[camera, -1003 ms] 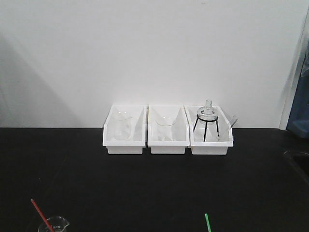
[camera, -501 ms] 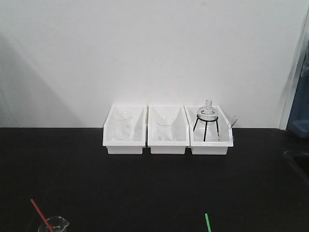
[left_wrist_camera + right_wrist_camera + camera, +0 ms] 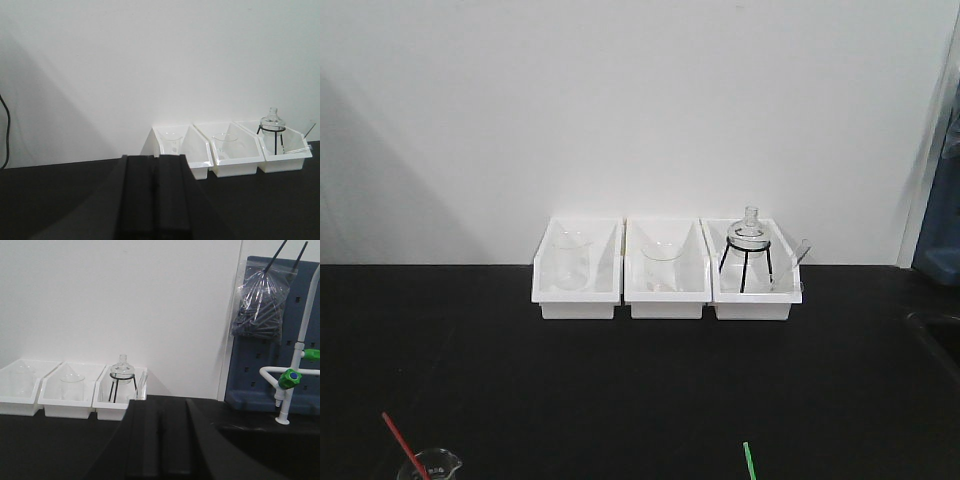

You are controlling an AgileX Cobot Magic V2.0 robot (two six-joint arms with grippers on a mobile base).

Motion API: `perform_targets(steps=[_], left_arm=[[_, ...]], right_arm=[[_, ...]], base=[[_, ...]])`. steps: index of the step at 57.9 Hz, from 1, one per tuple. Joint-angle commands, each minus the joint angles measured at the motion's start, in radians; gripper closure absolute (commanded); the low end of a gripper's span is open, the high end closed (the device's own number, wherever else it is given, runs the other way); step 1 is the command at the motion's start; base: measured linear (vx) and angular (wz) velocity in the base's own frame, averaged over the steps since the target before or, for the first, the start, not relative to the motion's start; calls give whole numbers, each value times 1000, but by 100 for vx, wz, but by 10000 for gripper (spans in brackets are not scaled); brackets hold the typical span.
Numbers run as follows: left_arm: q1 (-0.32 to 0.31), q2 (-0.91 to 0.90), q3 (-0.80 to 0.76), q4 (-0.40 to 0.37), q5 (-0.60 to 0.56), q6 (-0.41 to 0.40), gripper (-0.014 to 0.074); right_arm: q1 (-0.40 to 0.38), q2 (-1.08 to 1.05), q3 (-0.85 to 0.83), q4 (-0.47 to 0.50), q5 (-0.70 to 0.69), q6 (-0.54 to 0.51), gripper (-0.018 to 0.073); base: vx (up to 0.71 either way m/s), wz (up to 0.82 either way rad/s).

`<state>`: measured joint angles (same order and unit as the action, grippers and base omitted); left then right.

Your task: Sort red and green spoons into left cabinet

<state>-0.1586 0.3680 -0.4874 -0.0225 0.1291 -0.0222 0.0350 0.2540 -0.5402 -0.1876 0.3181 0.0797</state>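
Two slim plastic handles, red spoon (image 3: 402, 443) and green spoon (image 3: 750, 461), cross matte black bench (image 3: 620, 385); left gripper (image 3: 155, 200), right gripper (image 3: 159, 440) both closed, empty.

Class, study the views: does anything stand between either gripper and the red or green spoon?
Nothing visible does. The red spoon, leaning at a glass beaker, and the green spoon show only at the front view's bottom edge. Neither wrist view, over left gripper or right gripper, shows them.

Red spoon (image 3: 402, 442) low left; green spoon (image 3: 750, 462) low right; three bins (image 3: 665, 308) behind.
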Motion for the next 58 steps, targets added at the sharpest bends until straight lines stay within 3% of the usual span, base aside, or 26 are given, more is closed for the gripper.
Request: perform_targets(steps=[1, 14, 24, 37, 47, 58], left_arm=[[-1, 125, -112, 0, -60, 2, 600], [-1, 293, -186, -5, -64, 1, 600], [-1, 328, -186, -8, -56, 1, 587], [-1, 330, -186, -8, -63, 1, 503], [-1, 330, -186, -8, -53, 1, 371], [-1, 330, -186, -8, -27, 1, 186]], right_arm=[[-5, 105, -121, -17, -53, -4, 564], [-5, 235, -209, -8, -69, 0, 564], [-5, 247, -209, 74, -85, 1, 559], [-5, 247, -209, 126, -76, 0, 483], [-5, 247, -209, 133, -60, 0, 309], [-5, 247, -205, 136, -51, 0, -1]], base=[[0, 0], [0, 0], [0, 0], [0, 0], [0, 0], [0, 0]])
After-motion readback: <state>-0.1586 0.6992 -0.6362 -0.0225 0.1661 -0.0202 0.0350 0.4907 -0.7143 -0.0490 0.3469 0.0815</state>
